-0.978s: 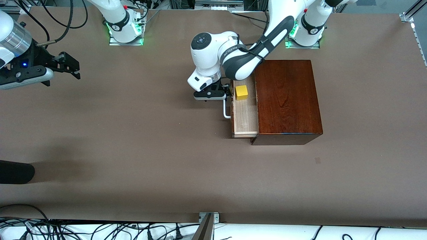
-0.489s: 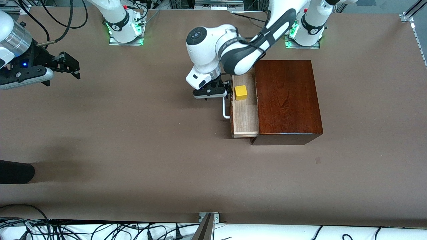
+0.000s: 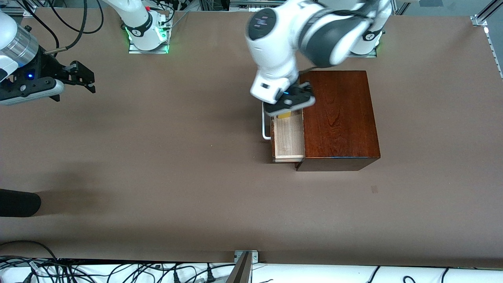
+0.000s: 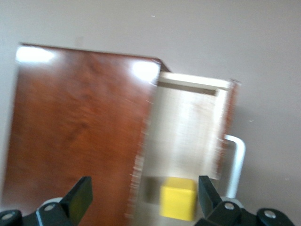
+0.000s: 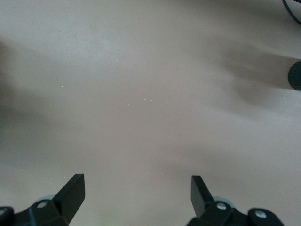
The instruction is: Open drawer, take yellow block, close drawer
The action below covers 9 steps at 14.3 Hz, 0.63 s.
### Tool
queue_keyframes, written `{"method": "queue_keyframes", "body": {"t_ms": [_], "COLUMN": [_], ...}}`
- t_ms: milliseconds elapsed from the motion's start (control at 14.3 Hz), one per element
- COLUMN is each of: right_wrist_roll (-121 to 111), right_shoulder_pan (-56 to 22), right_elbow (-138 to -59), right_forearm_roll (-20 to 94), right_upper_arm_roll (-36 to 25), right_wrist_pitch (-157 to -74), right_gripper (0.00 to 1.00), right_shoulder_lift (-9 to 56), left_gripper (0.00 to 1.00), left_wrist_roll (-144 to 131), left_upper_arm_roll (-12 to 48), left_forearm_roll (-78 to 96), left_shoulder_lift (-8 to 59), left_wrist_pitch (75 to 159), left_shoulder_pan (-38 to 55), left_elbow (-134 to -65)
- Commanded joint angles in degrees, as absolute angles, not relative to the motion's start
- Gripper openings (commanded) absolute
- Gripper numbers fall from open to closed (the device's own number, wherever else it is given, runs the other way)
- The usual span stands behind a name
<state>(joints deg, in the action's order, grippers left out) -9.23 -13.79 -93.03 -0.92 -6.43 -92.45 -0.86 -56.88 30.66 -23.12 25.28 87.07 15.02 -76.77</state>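
Two arms show: the left gripper (image 3: 290, 103) hangs over the pulled-out drawer (image 3: 289, 137), its fingers (image 4: 81, 197) spread wide above the yellow block (image 4: 178, 198), which sits in the tray's end farther from the front camera. Off toward its own end of the table, the right gripper (image 3: 80, 76) waits with fingers parted above bare table (image 3: 157, 157).

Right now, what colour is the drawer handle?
White. The drawer handle shows best in the front view, beside the dark reddish-brown drawer front.

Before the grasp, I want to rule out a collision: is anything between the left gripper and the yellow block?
Nothing visible. The left gripper, open, hangs over the open drawer, and the yellow block sits uncovered in it, beside the box. The right gripper waits.
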Motion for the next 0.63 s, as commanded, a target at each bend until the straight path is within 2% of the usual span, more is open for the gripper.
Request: {"method": "queue_keyframes", "body": {"t_ms": [0, 279, 559], "right_wrist_roll": [-8.7, -9.3, -9.2], "right_shoulder_pan": [-14.7, -19.2, -27.2], "right_elbow": [-91.9, -91.5, -91.5], "right_forearm_roll": [-1.0, -0.6, 4.1], "right_upper_arm_roll": [-6.2, -1.8, -0.2], "right_wrist_pitch": [-91.8, -91.1, -91.8], "right_gripper": [1.00, 1.00, 1.00], "right_shoulder_lift": [-0.7, 0.0, 4.5], "left_gripper": [1.00, 1.00, 1.00], "left_wrist_roll": [-41.2, -27.1, -19.1], "left_upper_arm_roll": [31.1, 31.2, 30.9], "left_forearm_roll": [-18.4, -15.6, -6.8], "left_shoulder_lift": [21.8, 18.6, 18.0], "left_wrist_pitch": [83.2, 80.2, 76.3], "left_shoulder_pan": [7.0, -1.6, -12.0], "left_elbow": [-76.2, -75.3, -74.0]}}
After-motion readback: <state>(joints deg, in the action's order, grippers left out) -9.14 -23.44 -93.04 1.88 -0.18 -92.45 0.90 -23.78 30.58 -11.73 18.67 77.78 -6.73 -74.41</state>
